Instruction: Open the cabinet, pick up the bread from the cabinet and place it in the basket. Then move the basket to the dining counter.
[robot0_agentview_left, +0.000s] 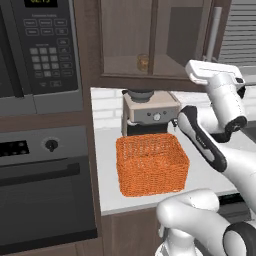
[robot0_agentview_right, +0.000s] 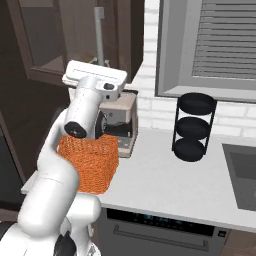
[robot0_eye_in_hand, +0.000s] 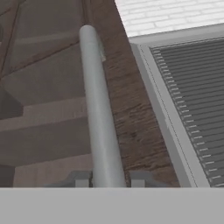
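Dark wood-grain cabinet (robot0_eye_in_hand: 131, 109), round grey bar handle (robot0_eye_in_hand: 98, 113)

No readable text anywhere. Microwave (robot0_agentview_left: 40, 50) display shows light green digits — too blurred to make out; keypad buttons carry marks too small to read. Oven (robot0_agentview_left: 45, 185) panel has a dark display with faint light grey marks — illegible.

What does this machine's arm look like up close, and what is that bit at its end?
The arm is glossy white, built of rounded tube-like segments joined by dark, nearly black bands at the joints. It ends in a flat, boxy white hand. The end effector has two small grey fingertips. No cables are visible.
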